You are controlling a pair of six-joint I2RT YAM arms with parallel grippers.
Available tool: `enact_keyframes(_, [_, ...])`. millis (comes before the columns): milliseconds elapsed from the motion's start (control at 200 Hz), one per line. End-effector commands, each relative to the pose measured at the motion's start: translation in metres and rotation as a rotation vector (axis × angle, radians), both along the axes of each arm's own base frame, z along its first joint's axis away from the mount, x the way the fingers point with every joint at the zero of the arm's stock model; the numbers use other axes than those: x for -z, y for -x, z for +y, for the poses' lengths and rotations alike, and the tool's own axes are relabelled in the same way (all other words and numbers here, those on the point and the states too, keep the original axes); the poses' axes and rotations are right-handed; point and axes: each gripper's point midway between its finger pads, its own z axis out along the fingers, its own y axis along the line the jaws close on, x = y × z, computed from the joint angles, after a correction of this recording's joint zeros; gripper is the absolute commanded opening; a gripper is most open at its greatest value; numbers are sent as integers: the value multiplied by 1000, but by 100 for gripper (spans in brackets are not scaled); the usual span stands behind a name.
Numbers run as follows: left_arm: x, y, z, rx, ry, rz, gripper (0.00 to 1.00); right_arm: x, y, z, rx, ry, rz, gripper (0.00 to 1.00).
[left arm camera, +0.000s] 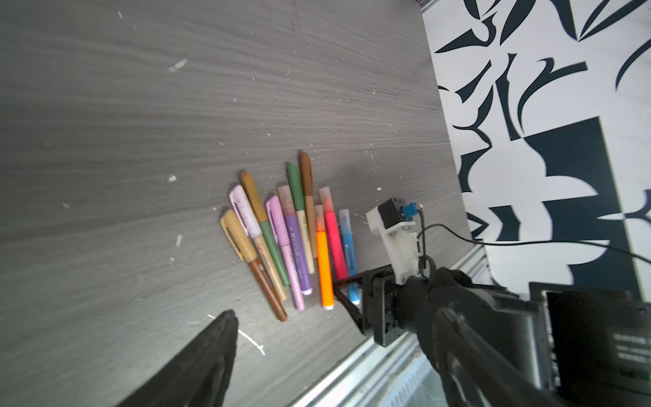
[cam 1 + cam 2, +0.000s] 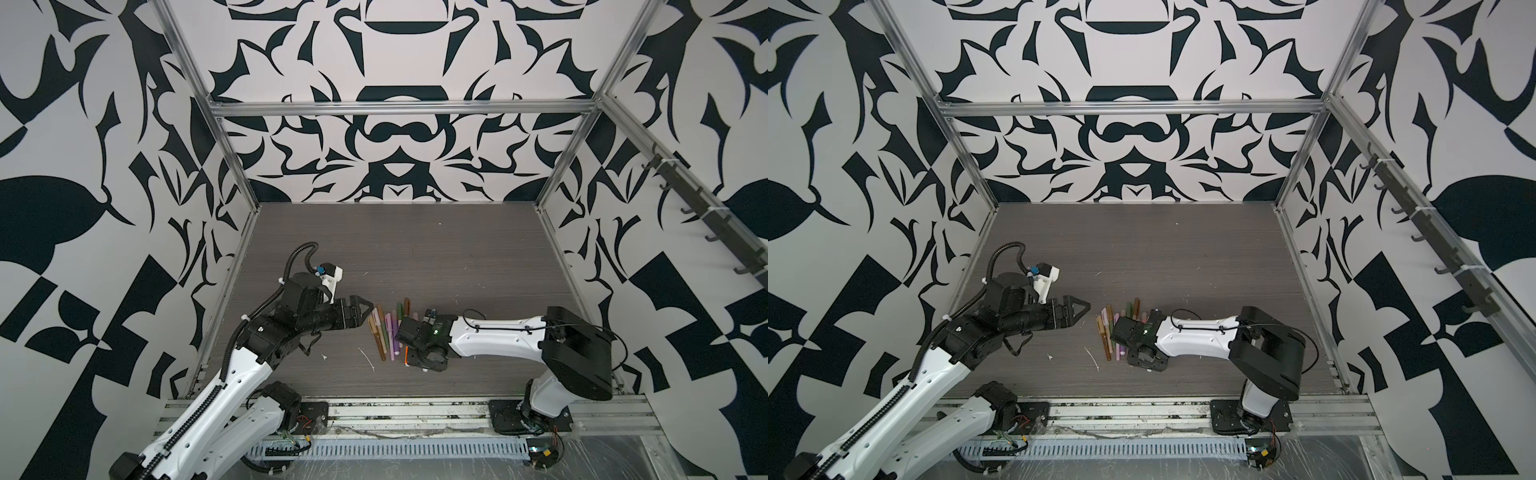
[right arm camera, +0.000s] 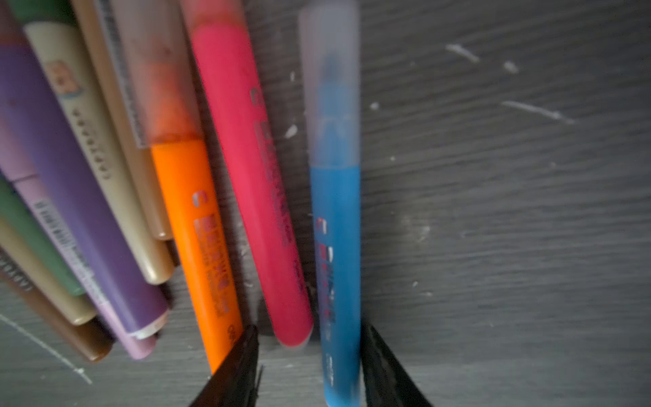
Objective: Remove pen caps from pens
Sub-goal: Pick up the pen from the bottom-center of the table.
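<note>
Both grippers were unclenched on my feeds: at the left, the black left gripper (image 2: 368,308) hung spread and empty near a fan of ten slim felt-tip pens (image 1: 292,239), which lay side by side on the grey wood-grain tabletop (image 1: 141,141) with their stubby plastic caps (image 1: 243,208) all on. At the right, the black right gripper (image 3: 309,329) straddled the tail of the blue pen (image 3: 336,246), one finger (image 3: 387,370) touching its barrel and the other off it by the orange pen (image 3: 197,229), so nothing was clamped.

Soft even light; both top views bow at edges, and the pens (image 3: 246,176) blur up close.
</note>
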Motion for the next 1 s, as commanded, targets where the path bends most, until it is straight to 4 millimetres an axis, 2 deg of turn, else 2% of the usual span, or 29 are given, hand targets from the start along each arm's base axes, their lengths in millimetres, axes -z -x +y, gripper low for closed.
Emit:
enact_keyframes(0, [-14,-1,11,43,-82,-168,89,9,5,-12,11,71,27,45])
enact_keyframes(105, [-23,1,17,81,-132,-285,92,8,5,-15,9,95,27,44])
enact_keyframes(180, [-22,2,21,95,-168,-331,94,6,5,-20,14,120,28,41])
enact_keyframes(300, [-13,4,22,111,-193,-301,95,3,5,-21,0,125,23,41])
enact_keyframes(515, [-6,-1,20,67,-157,-265,95,-3,4,-14,-103,115,21,50])
enact_keyframes(605, [-3,-1,20,63,-155,-255,95,-6,6,-16,-118,113,23,51])
enact_keyframes(700, [-2,-2,20,63,-157,-248,95,-9,8,-24,-110,123,18,45])
enact_keyframes(900, [-1,-4,21,48,-155,-249,99,-6,13,-34,-103,127,25,37])
enact_keyframes(995, [-1,-5,20,42,-147,-250,99,-3,15,-35,-104,130,32,37])
